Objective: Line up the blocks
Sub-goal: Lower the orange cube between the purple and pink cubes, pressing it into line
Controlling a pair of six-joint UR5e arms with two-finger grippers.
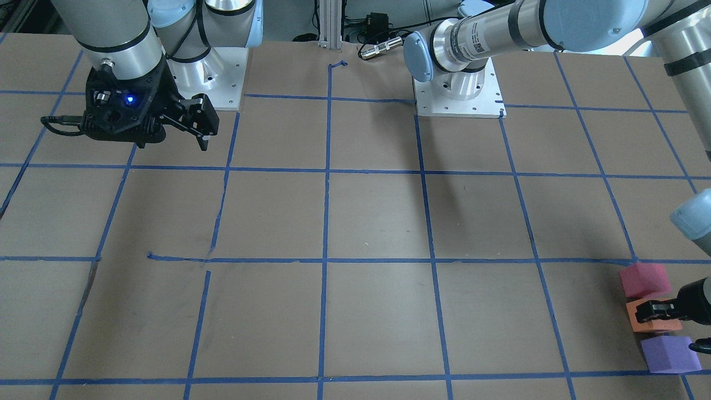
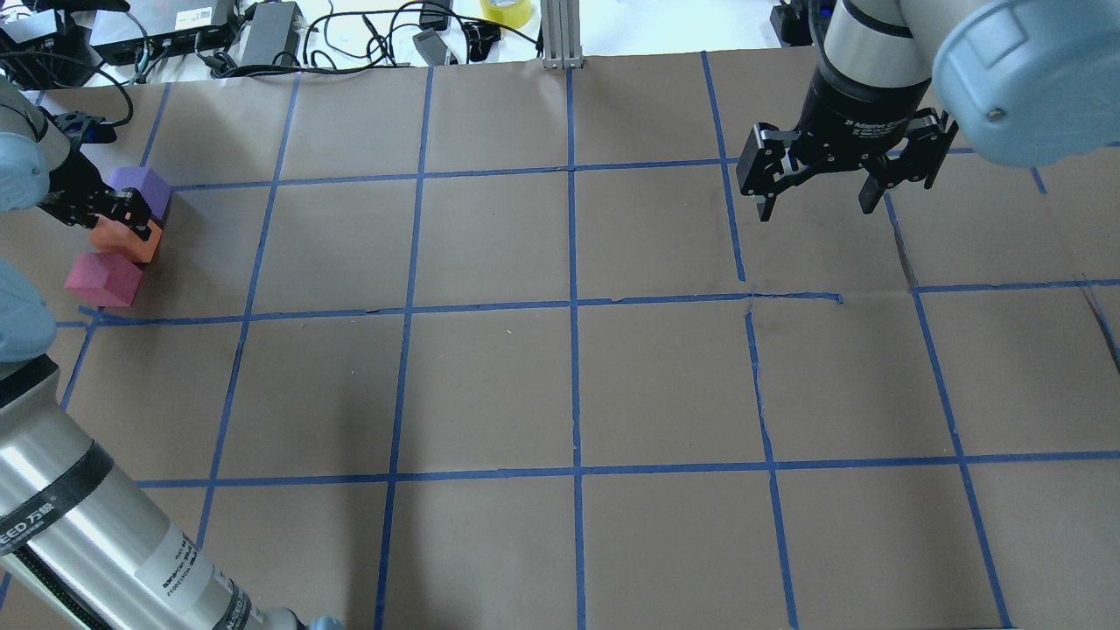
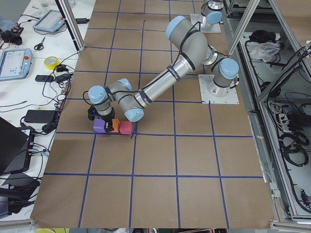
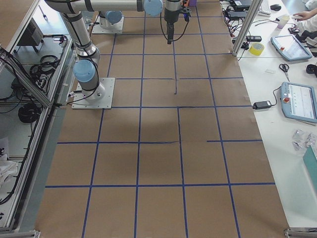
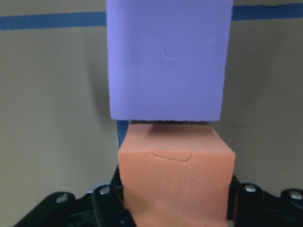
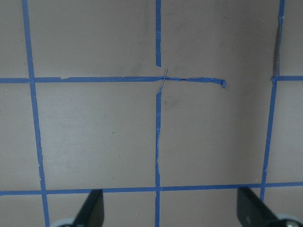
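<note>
Three foam blocks lie in a short row at the table's left end: purple block point(image 2: 140, 188), orange block point(image 2: 133, 242), pinkish-red block point(image 2: 103, 278). They also show in the front view as pinkish-red block point(image 1: 644, 279), orange block point(image 1: 652, 324) and purple block point(image 1: 669, 354). My left gripper point(image 2: 122, 223) is low at the row, shut on the orange block point(image 5: 175, 175). The purple block point(image 5: 165, 56) sits just beyond it, almost touching. My right gripper point(image 2: 814, 206) hangs open and empty above the table's right part, far from the blocks.
The table point(image 2: 569, 376) is brown paper with a blue tape grid. Cables, power bricks and a yellow tape roll point(image 2: 506, 10) lie beyond the far edge. The arm bases point(image 1: 458, 94) stand at the robot's side of the table.
</note>
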